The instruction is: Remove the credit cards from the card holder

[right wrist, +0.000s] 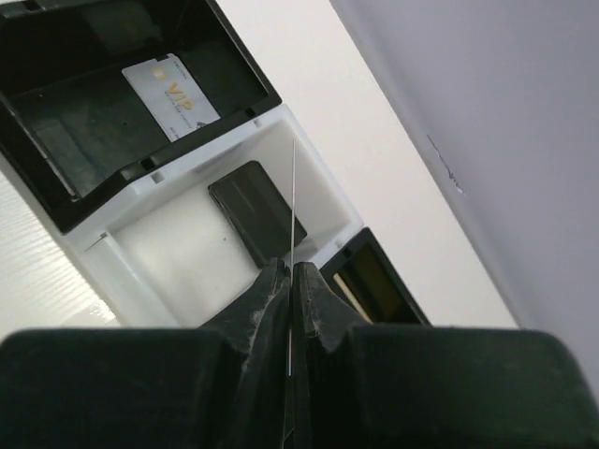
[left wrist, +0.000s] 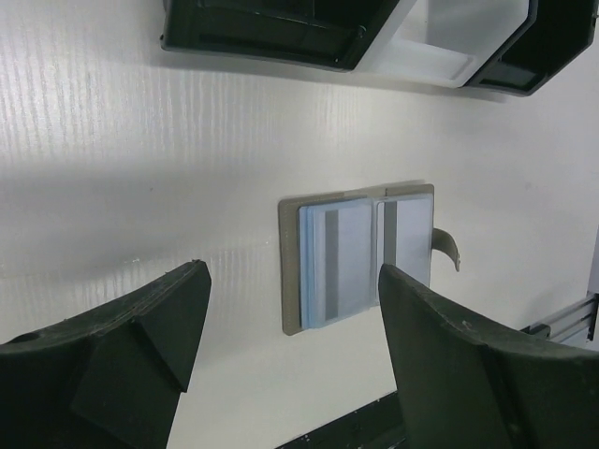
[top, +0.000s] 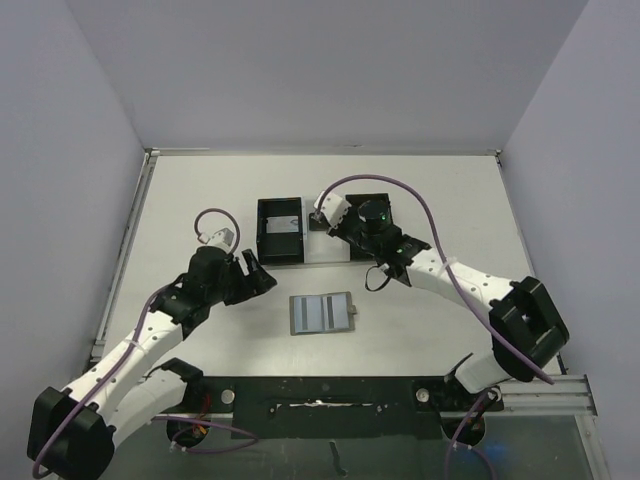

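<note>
The card holder (top: 321,313) lies open and flat on the table, its grey edge (left wrist: 291,281) showing in the left wrist view. Pale blue-grey credit cards (left wrist: 342,262) sit in its two pocket panels. My left gripper (top: 256,277) hovers just left of the holder, open and empty, its fingers (left wrist: 140,346) wide apart. My right gripper (right wrist: 292,271) is shut on a thin credit card (right wrist: 293,201) seen edge-on. It hangs over the white middle compartment of the black tray (top: 262,230).
A whitish card marked VIP (right wrist: 170,94) lies in the tray's black left compartment. In the white compartment lies a flat black object (right wrist: 253,210). A third compartment (right wrist: 374,281) lies to the right. Grey walls close in the table on three sides.
</note>
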